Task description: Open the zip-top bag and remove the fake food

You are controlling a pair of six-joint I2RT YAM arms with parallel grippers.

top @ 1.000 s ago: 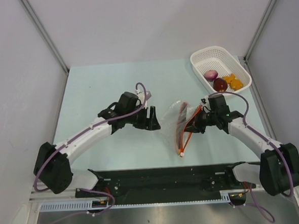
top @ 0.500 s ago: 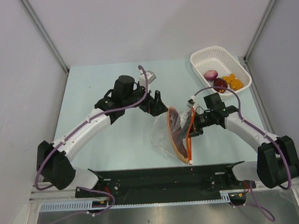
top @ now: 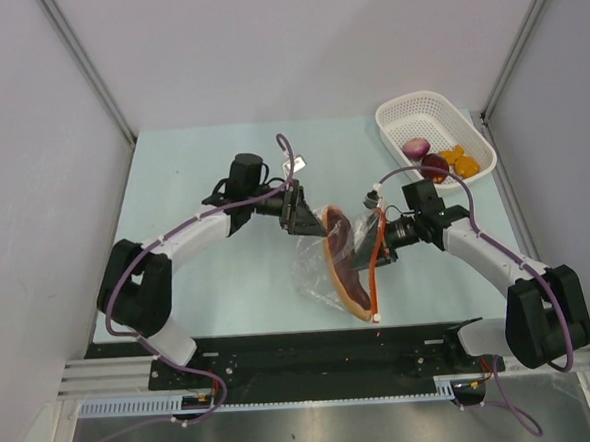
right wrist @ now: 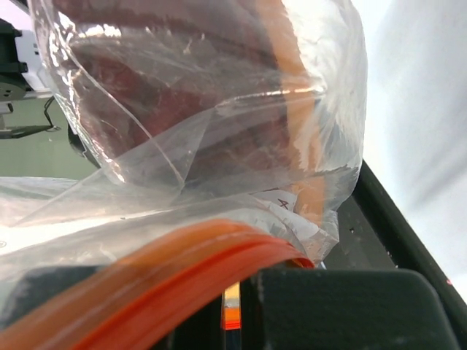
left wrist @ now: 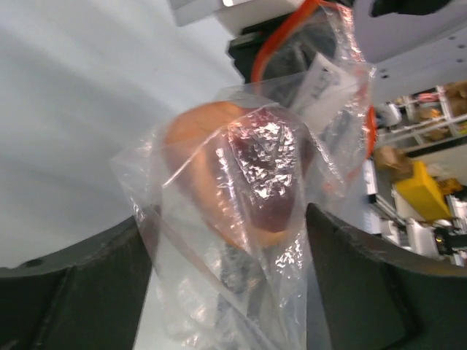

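The clear zip-top bag (top: pixel 318 270) is held up over the middle of the table, its red-orange zip strip (top: pixel 378 266) facing right. Inside lies a reddish-brown slice of fake food (top: pixel 346 263). My right gripper (top: pixel 381 238) is shut on the zip strip (right wrist: pixel 146 284); the slice (right wrist: pixel 182 95) looms just beyond. My left gripper (top: pixel 307 220) stands open at the bag's upper left end. In the left wrist view the bag (left wrist: pixel 248 240) and the slice (left wrist: pixel 255 175) sit between the spread fingers (left wrist: pixel 66 299), which touch the plastic at their tips.
A white perforated basket (top: pixel 438 107) stands at the back right, holding a purple-pink bulb (top: pixel 416 147), a dark maroon lump (top: pixel 434 165) and orange chunks (top: pixel 457 158). A black rail (top: pixel 323 354) runs along the near edge. Grey walls close in on three sides.
My left arm has swung right to the bag with its jaws wider open but now closing. The right gripper has lifted and shifted the bag left, so it now hangs more open with the slice showing.
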